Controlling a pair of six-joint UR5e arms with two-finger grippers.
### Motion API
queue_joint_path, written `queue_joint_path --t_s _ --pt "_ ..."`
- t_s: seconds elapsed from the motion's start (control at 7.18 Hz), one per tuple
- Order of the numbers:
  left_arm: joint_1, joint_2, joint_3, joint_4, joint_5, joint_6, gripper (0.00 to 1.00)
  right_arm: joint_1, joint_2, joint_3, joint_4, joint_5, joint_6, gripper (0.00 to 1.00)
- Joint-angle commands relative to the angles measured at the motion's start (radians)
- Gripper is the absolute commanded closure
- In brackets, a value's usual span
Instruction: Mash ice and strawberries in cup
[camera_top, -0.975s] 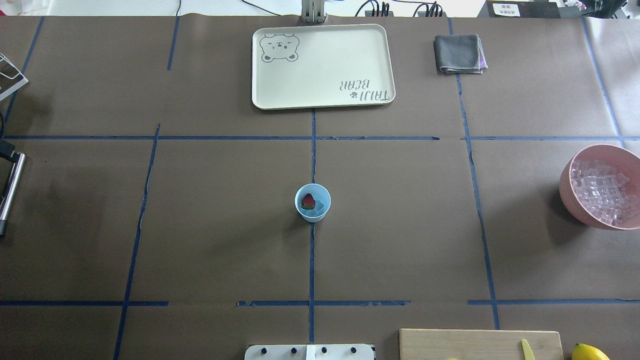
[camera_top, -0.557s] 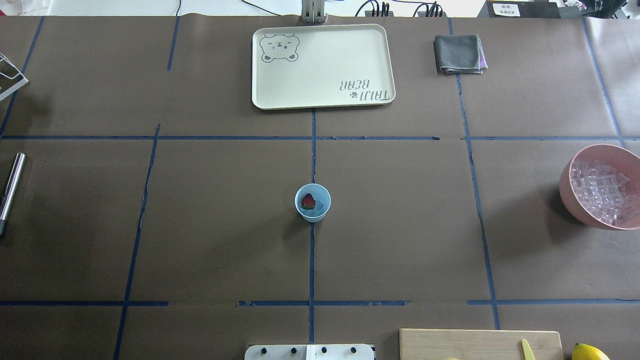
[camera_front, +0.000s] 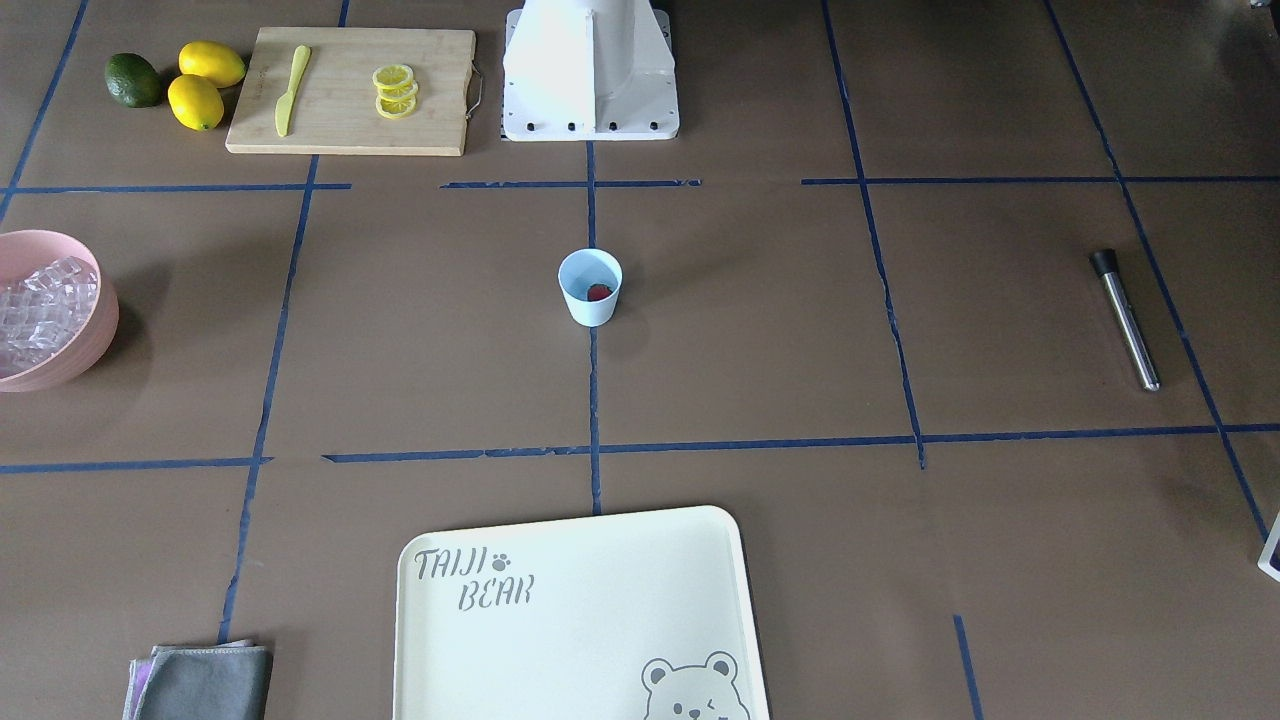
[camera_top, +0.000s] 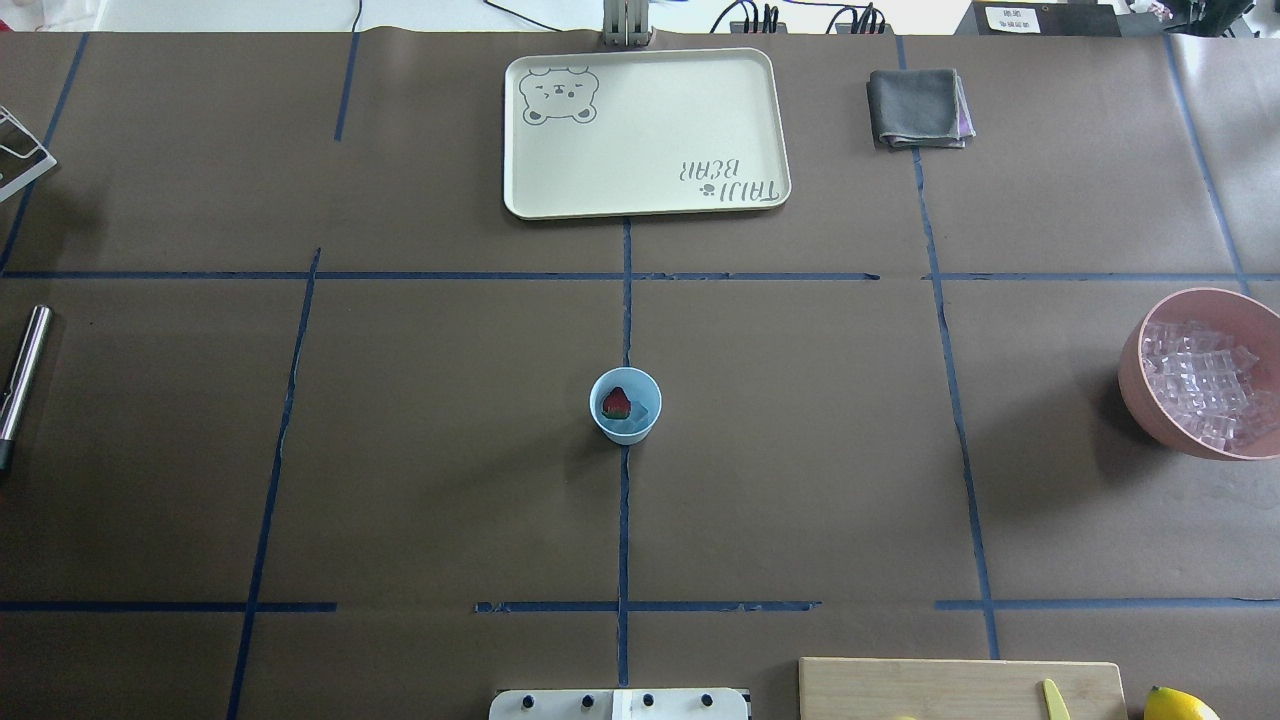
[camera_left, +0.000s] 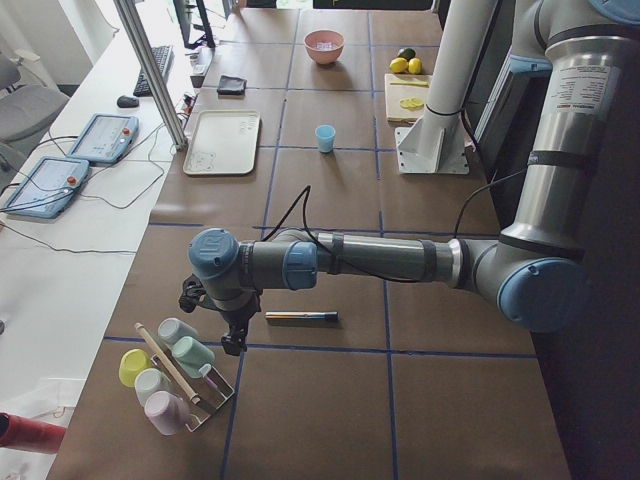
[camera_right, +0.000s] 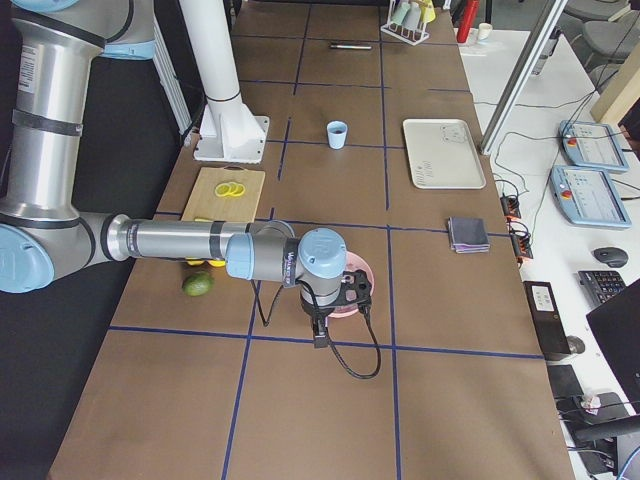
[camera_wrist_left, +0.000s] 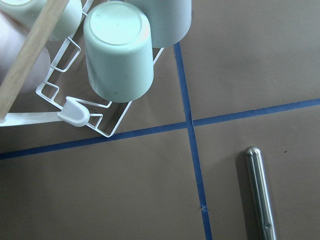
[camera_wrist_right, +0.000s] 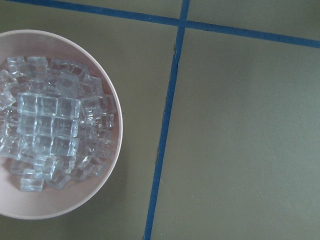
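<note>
The light blue cup (camera_top: 625, 405) stands upright at the table's middle, also in the front view (camera_front: 590, 288). Inside it lie a red strawberry (camera_top: 616, 402) and clear ice (camera_top: 640, 414). More ice (camera_wrist_right: 50, 135) fills a pink bowl (camera_top: 1135, 385) at the right edge. A metal muddler rod (camera_top: 22, 380) lies flat at the left edge, also in the left wrist view (camera_wrist_left: 261, 192). My left gripper (camera_left: 236, 338) hangs near the rod and a cup rack; I cannot tell its state. My right gripper (camera_right: 345, 295) hovers over the pink bowl; I cannot tell its state.
A cream tray (camera_top: 646, 190) and a folded grey cloth (camera_top: 918, 107) lie at the far side. A cutting board (camera_front: 350, 120) with lemon slices and a yellow knife, two lemons and a lime (camera_front: 133, 79) sit near the robot base (camera_front: 590, 70). A wire rack of cups (camera_wrist_left: 117, 50) stands beyond the rod.
The dark left gripper part beside the rod's upper end has moved out of the overhead view to the left. The rod stays flat on the table. The cup has not moved.
</note>
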Motion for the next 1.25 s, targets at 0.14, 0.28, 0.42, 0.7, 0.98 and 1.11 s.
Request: queue_joint_path --t_s 0.14,0.28,0.42,0.7,0.98,1.11 --pt "-0.004 0.107 -0.009 -0.148 -0.023 0.011 0.00 0.000 0.001 0.001 0.000 0.000 0.002 0.00" --pt "-0.004 0.185 -0.010 -0.252 -0.058 0.008 0.00 0.000 -0.001 0.001 0.000 0.002 0.002 0.00" --pt "-0.004 0.236 -0.005 -0.334 -0.065 0.002 0.00 0.000 -0.001 0.003 0.000 0.002 0.003 0.00" --pt "-0.001 0.212 0.004 -0.254 -0.050 -0.014 0.00 0.002 0.001 0.001 0.000 0.002 0.002 0.00" --pt "-0.002 0.189 0.001 -0.163 -0.050 -0.011 0.00 0.002 -0.001 0.001 0.000 0.000 0.002 0.00" --pt "-0.002 0.194 0.001 -0.166 -0.053 -0.011 0.00 0.002 -0.004 -0.003 0.000 -0.001 0.002 0.00"
